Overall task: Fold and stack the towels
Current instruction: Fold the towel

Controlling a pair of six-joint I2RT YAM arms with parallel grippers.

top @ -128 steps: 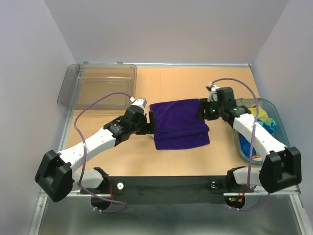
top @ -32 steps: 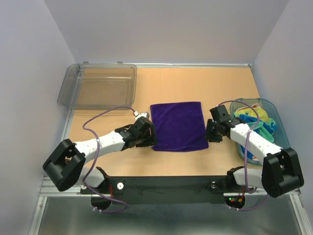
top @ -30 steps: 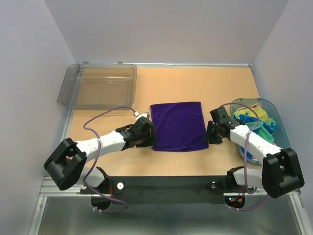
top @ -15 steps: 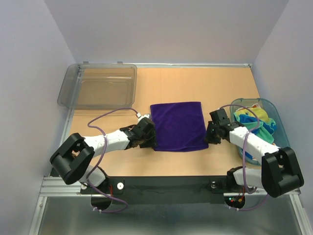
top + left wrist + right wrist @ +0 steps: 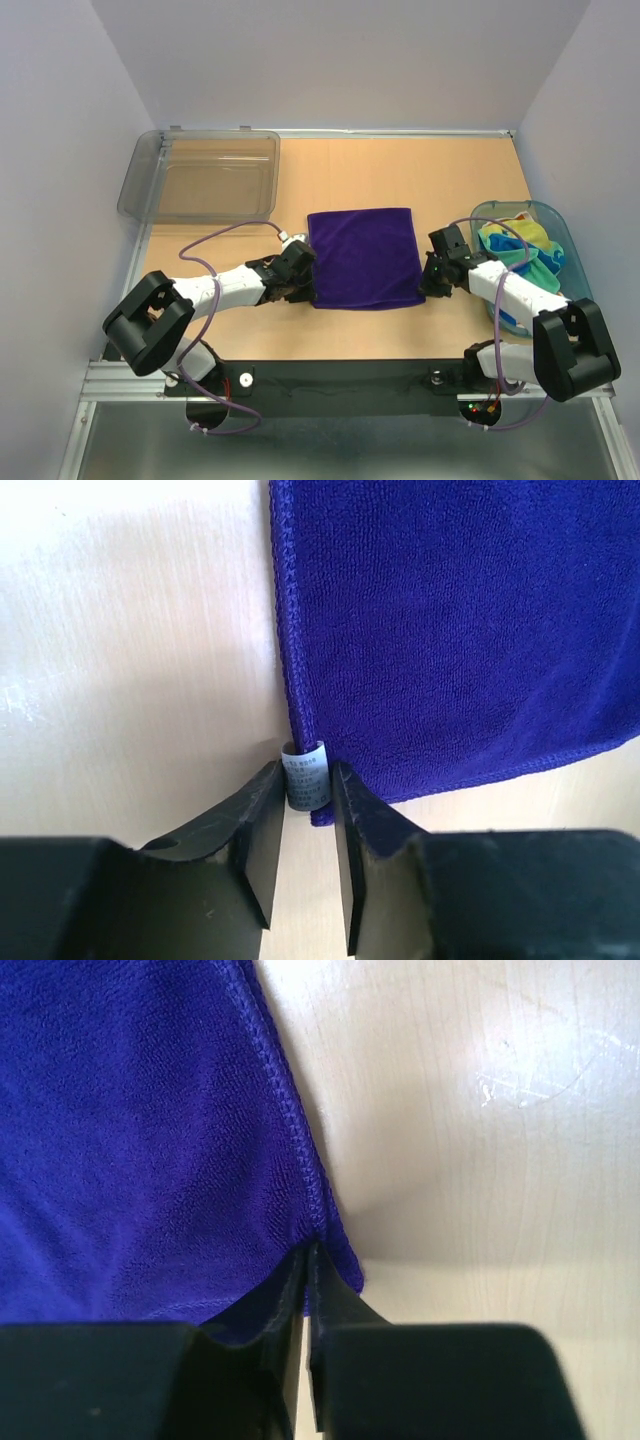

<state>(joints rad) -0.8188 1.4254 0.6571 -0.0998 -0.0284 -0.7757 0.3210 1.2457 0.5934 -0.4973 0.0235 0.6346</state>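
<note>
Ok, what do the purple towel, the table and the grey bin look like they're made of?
The purple towel is probably microfibre, with a matte finish: it has a fine fuzzy nap, a stitched hem and a sewn-in label. The table is pale wood or laminate, I can't tell which; it is smooth, with a slight sheen and faint scratches. The bin looks like clear grey-tinted plastic, since the table shows through it.

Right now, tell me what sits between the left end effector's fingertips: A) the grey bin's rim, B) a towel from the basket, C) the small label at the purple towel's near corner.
C: in the left wrist view, the left end effector has its fingertips on either side of the white label at the purple towel corner.
</note>
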